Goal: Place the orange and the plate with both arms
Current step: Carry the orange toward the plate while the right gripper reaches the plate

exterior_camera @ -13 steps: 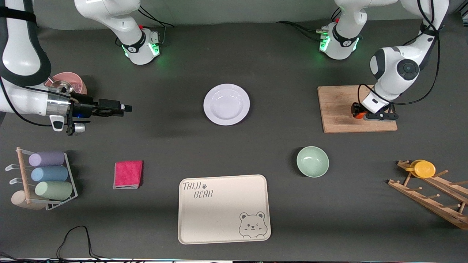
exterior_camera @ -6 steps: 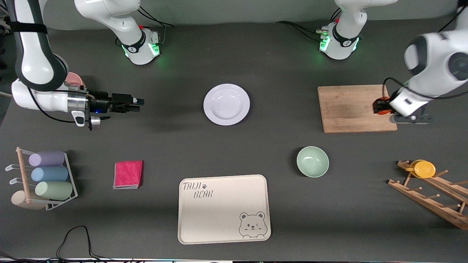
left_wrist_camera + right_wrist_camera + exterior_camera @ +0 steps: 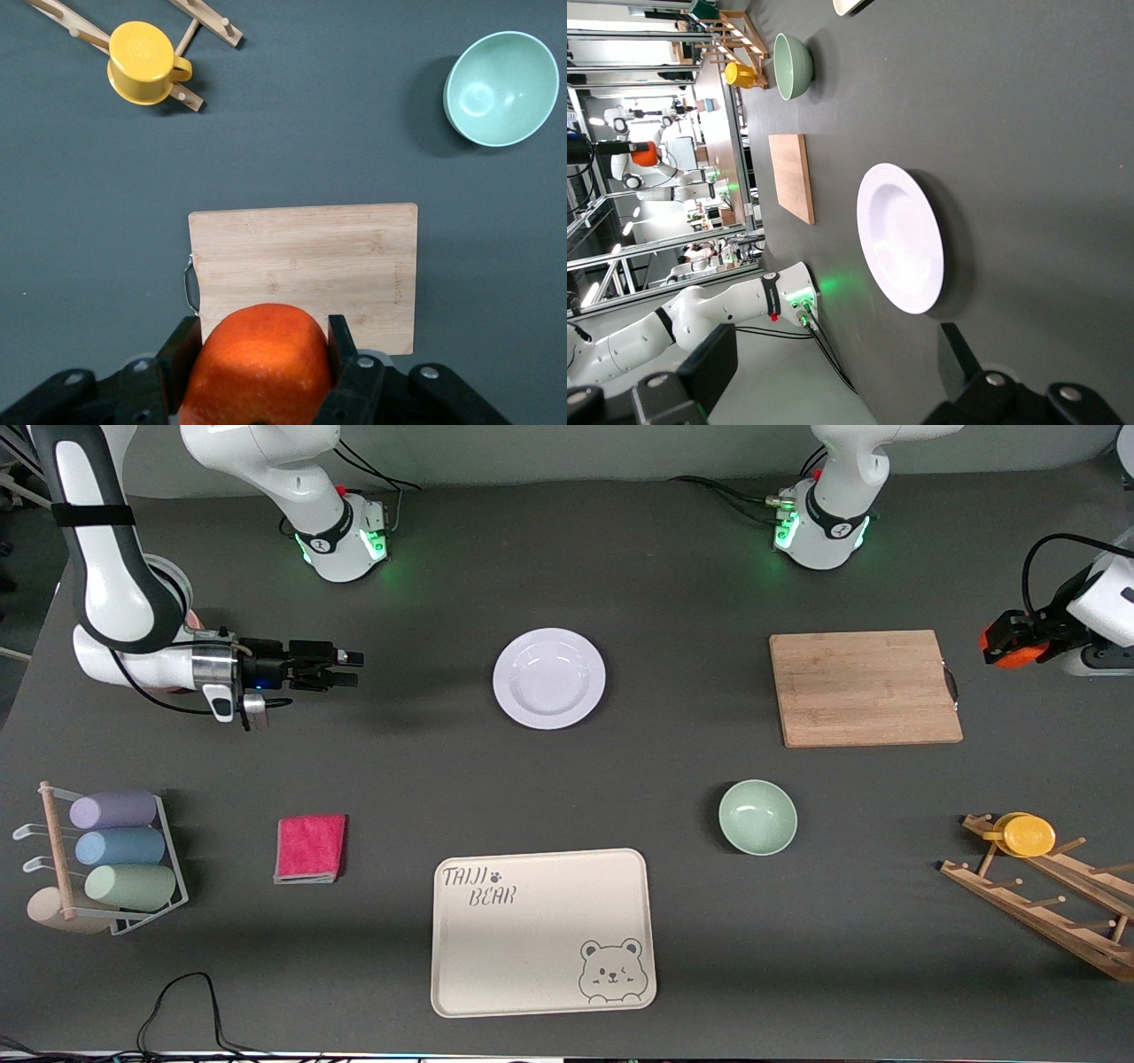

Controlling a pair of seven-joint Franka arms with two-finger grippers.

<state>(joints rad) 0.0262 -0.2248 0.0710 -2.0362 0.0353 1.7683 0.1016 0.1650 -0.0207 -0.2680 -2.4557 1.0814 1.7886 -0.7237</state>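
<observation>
On the dark table [image 3: 673,921] the plate [image 3: 549,678] lies flat, rim up.

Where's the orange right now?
The orange is clamped in the left gripper, up in the air at the left arm's end of the table, just off the wooden cutting board at its handle edge.

I saw the orange [image 3: 1008,653] gripped in the air; the white plate [image 3: 549,678] lay empty mid-table.

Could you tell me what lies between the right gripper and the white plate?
Only bare table lies between the right gripper and the plate, as the front view shows.
</observation>
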